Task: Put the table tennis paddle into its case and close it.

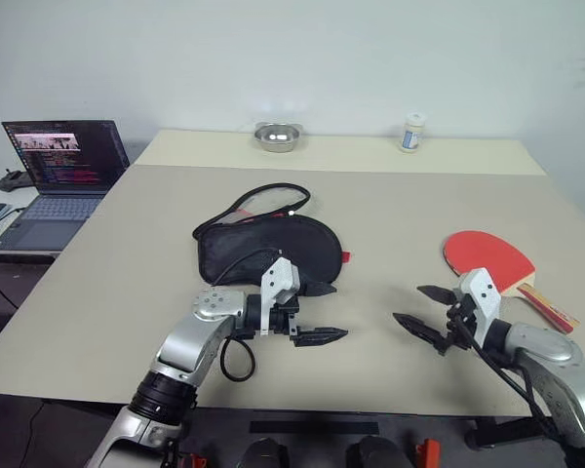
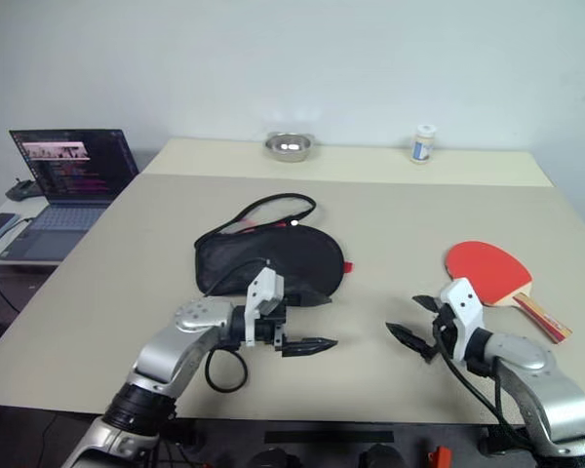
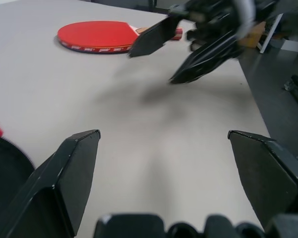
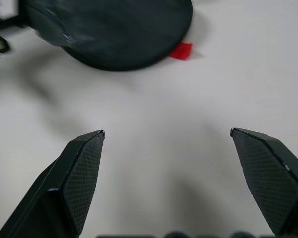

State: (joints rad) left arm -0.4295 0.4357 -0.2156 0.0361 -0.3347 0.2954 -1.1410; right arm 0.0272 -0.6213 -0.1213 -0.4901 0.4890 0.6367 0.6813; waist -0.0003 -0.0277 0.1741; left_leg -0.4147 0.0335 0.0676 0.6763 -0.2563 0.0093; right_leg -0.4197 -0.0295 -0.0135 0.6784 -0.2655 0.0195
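Note:
The table tennis paddle (image 1: 483, 255) lies flat on the table at the right, red face up, its pale handle with a red stripe pointing to the near right. The case (image 1: 268, 248) rests black face up near the table's middle, a black cord loop (image 1: 269, 196) behind it and a small red tab at its right end. My left gripper (image 1: 324, 312) hovers open just in front of the case, pointing right. My right gripper (image 1: 424, 310) is open too, close in front of the paddle, pointing left toward the other gripper. Neither holds anything.
A steel bowl (image 1: 277, 136) and a small white bottle (image 1: 412, 133) stand at the table's far edge. An open laptop (image 1: 57, 175) sits on a side desk to the left. Bare tabletop (image 1: 390, 224) separates case and paddle.

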